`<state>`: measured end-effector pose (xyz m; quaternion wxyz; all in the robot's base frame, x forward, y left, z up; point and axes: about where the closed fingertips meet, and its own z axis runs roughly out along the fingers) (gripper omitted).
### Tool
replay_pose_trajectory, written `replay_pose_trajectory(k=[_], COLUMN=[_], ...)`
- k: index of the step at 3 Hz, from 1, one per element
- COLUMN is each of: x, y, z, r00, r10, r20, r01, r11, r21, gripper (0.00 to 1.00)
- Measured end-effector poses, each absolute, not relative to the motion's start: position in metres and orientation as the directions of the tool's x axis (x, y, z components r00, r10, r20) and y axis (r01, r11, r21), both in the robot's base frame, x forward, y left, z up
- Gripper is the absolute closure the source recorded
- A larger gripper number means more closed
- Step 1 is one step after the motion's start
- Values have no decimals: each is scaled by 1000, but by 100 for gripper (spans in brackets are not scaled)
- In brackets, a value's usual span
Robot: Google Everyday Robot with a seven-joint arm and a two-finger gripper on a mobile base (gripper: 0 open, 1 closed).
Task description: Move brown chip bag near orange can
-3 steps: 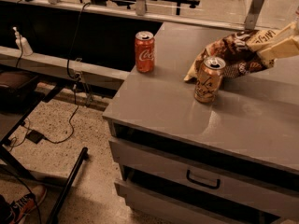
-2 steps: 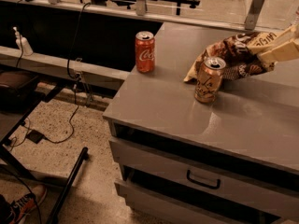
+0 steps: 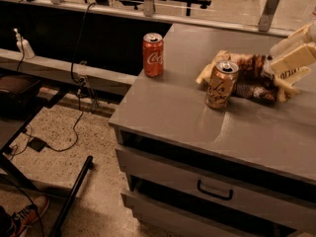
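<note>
The brown chip bag (image 3: 247, 77) lies on the grey cabinet top (image 3: 187, 112), dark brown and wrinkly with a cream end showing at its left. The orange can (image 3: 221, 84) stands upright just in front of the bag's left half, touching or almost touching it. My gripper (image 3: 277, 75) reaches in from the right edge, cream-coloured, and is opening at the bag's right end, low over the cabinet top. The bag's right end is partly hidden by the gripper.
A red Coca-Cola can (image 3: 153, 54) stands upright near the cabinet's back left edge. The cabinet has drawers (image 3: 215, 191) below its front edge. To the left are a lower dark bench, a cable and the floor. A glass partition runs behind.
The bag has come lower, and the bag now rests on the cabinet top behind the orange can. Both cans stand where they were.
</note>
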<state>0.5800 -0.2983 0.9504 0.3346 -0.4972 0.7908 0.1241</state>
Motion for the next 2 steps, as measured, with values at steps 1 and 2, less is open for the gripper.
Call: replay_pose_trajectory(k=[1, 2], x=[582, 578], y=[-297, -315], z=[949, 960], r00=[-281, -289], r10=[-703, -712], r20=[-654, -640], r01=[-870, -847], r11=[474, 502], r21=[-135, -176], gripper=[0, 0])
